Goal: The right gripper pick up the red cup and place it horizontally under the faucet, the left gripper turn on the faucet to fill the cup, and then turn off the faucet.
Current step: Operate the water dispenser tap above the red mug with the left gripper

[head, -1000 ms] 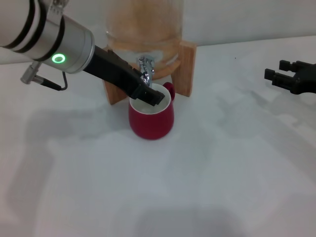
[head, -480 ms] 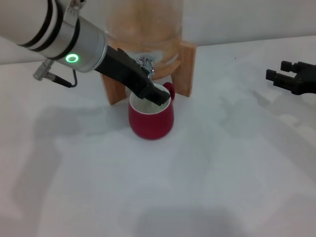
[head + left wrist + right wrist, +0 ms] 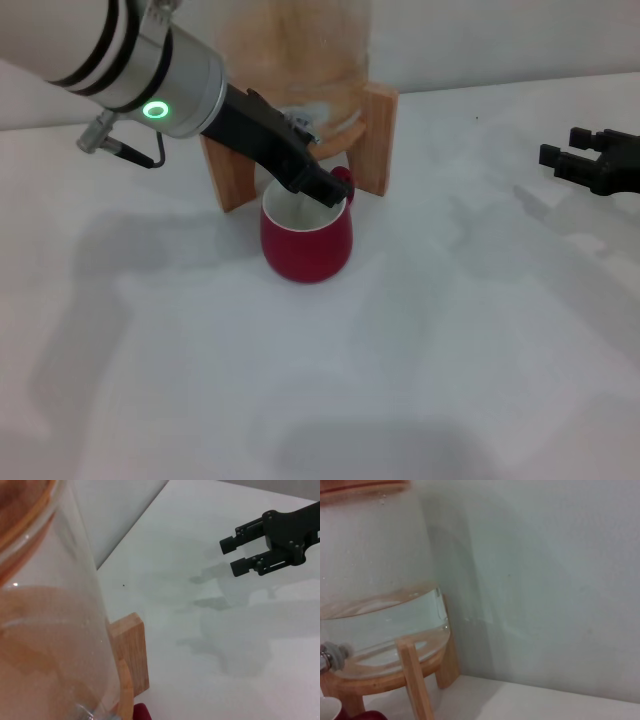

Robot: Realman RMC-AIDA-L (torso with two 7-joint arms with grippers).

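Red cup (image 3: 305, 243): upright on the white worktop (image 3: 400, 350), directly below the faucet (image 3: 300, 130), between the front legs of the wooden stand (image 3: 375, 135). Rounded dark-red body, white interior, loop handle at about 1 o'clock. Its contents cannot be made out; the gripper covers part of the mouth.

Drink dispenser (image 3: 295, 60): clear jar seated in the stand, at 12 o'clock from the cup; the right wrist view shows clear liquid in its lower part.

Left gripper (image 3: 322, 190): reaches in from 10 o'clock across the faucet, tip over the cup's rim. Whether its jaws are wide or narrow cannot be told.

Right gripper (image 3: 560, 163): at 3 o'clock, well apart from the cup, jaws parted and holding nothing.
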